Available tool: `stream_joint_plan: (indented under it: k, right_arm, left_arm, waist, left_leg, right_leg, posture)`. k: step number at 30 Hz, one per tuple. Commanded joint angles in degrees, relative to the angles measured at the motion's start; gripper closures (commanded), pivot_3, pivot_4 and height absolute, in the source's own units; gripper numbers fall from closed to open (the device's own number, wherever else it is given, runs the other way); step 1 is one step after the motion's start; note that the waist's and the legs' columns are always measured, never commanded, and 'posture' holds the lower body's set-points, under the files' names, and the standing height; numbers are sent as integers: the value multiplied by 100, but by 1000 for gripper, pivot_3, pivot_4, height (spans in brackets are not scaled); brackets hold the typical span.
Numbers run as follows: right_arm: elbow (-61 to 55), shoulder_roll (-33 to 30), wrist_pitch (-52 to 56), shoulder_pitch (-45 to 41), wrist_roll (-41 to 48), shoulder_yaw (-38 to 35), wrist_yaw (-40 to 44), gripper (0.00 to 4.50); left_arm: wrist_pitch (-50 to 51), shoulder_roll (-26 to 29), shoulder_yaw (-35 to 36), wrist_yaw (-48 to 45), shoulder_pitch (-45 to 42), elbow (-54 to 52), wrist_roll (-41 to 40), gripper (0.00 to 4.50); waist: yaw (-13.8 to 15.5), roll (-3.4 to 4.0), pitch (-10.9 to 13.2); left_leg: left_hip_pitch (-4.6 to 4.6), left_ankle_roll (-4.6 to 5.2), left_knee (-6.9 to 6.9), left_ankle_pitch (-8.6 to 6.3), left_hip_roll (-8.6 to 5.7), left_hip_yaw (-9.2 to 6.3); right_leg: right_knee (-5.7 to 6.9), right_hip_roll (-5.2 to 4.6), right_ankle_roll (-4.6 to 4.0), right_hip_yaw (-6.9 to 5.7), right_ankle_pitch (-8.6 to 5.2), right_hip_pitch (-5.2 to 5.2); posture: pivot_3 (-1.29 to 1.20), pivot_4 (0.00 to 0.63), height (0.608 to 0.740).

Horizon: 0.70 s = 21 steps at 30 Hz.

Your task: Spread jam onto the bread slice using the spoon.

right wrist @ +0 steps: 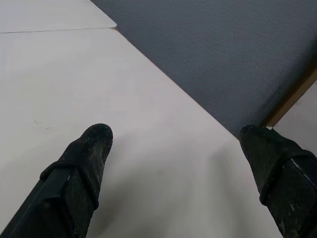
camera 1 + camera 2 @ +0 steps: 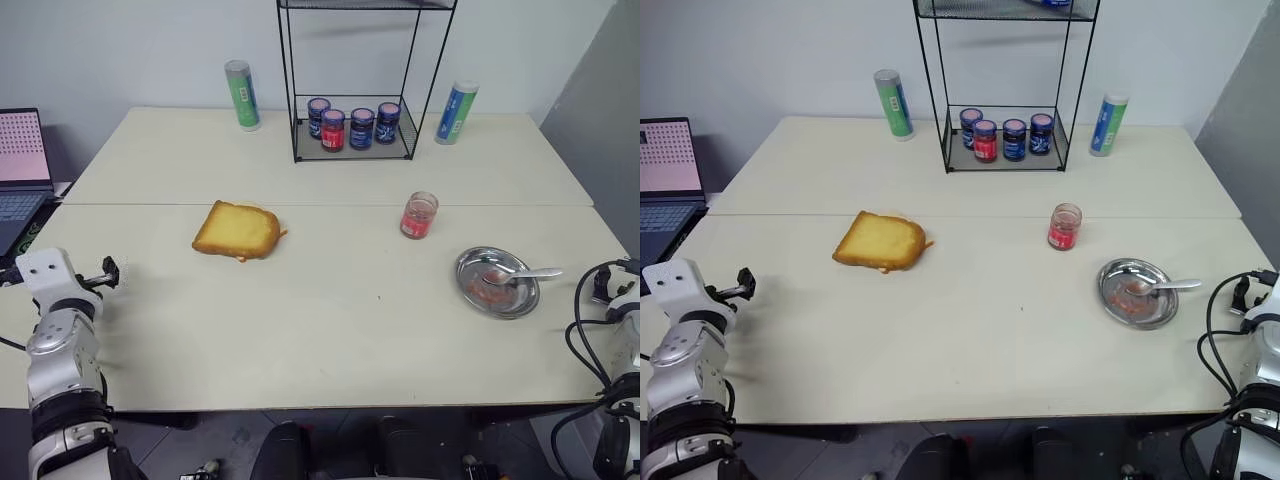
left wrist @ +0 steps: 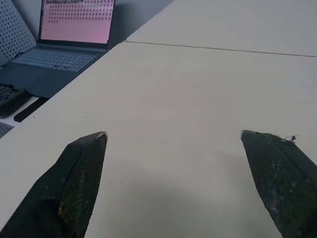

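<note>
At bench edges: right pincer (image 1: 173, 148) wide, empty, over the bare right margin; left pincer (image 3: 173, 153) wide, empty, at the left margin near a laptop (image 2: 20, 170). Both arms held low and splayed outward. Spoon (image 2: 522, 274) rests in the steel dish (image 2: 475, 262), bowl in jam (image 2: 490, 291), near the right arm. Bread slice (image 2: 238, 231) lies mid-bench, well apart. Spreading done, by my read; next, right arm draws further outward, away from the spoon.

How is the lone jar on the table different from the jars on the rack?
The lone jar stands on the open table with no lid; the four rack jars sit in a row on the wire rack with dark lids on. The lone jar is clear glass showing red contents; the rack jars wear blue or red labels. All are small and upright.
</note>
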Motion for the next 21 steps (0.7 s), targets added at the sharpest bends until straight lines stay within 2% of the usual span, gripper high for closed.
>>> stream_joint_plan:
  k: [1,9,14,16,21]
  right_arm:
    - [-302,-55,-109,49,48,-76,-41,48]
    - [-432,-138,-81,222,99,-166,-127,48]
    - [-1312,-246,67,340,298,-297,36,48]
    - [-1816,-360,287,337,393,-268,321,48]
    - [-4023,-743,2118,388,1727,238,2207,48]
  left_arm:
    - [-117,112,78,-9,-97,-34,-47,0]
    - [-179,157,29,-6,-117,-3,30,0]
    - [-63,422,-107,-395,-162,-161,36,0]
    - [-14,593,-186,-738,-173,-295,-20,0]
    - [1209,981,-389,-2313,-287,-964,-903,0]
  waist:
    - [0,0,0]
    - [1,0,0]
    - [0,0,1]
    - [-17,2,1]
    - [-16,4,2]
  left_leg:
    - [0,0,0,0,0,0]
    - [0,0,0,0,0,0]
    - [0,0,0,0,0,0]
    - [1,0,-1,0,0,0]
    - [2,0,-3,0,3,-1]
  right_leg:
    - [0,0,0,0,0,0]
    - [0,0,0,0,0,0]
    - [0,-1,0,1,0,0]
    - [1,0,1,0,0,0]
    - [1,0,0,-2,0,0]
  posture:
    - [0,150,740]
    - [0,150,740]
    - [0,150,740]
    - [0,150,740]
    - [0,150,740]
